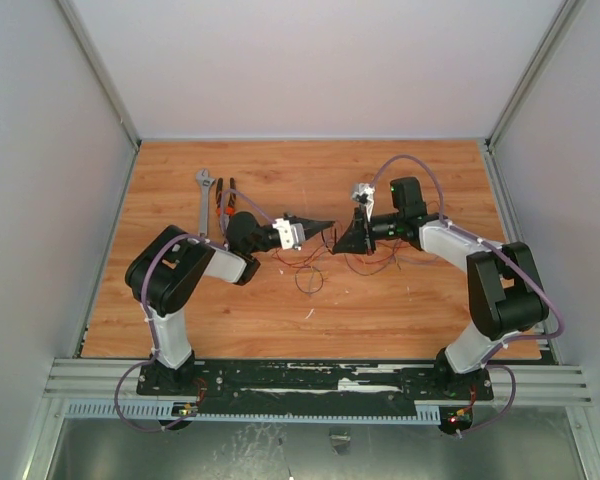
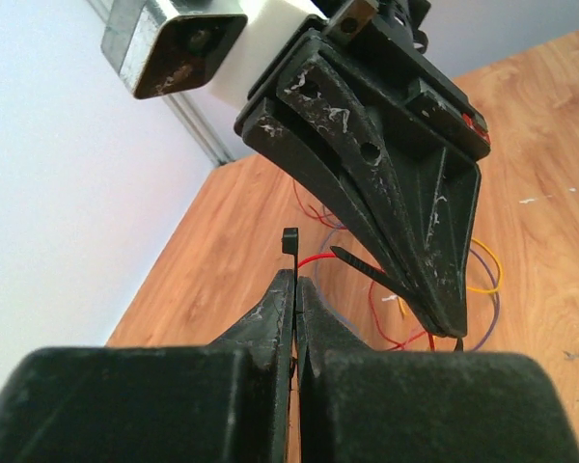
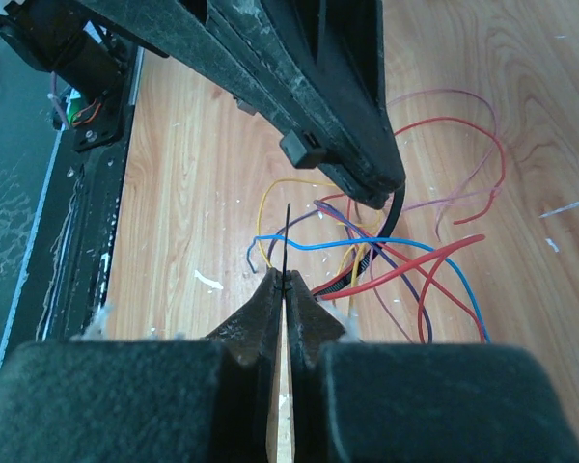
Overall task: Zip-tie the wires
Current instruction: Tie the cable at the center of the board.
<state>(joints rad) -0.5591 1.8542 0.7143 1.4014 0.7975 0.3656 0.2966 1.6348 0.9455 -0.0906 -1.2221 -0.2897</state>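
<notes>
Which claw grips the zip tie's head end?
The left claw: the zip tie's boxy head pokes from its tips; the right claw pinches the thin tail.

Left claw (image 2: 296, 285) and right claw (image 3: 284, 280) meet tip to tip over desk (image 1: 380, 320) centre, zip tie (image 2: 289, 241) bridging gap. Wires (image 3: 420, 258) sprawl beneath, cluttering low approach. Wrench (image 1: 205, 205), pliers (image 1: 223, 203) lie far-left, beside left arm (image 1: 180, 270). Near side open; walls (image 1: 40, 200) hem 3 sides.
</notes>
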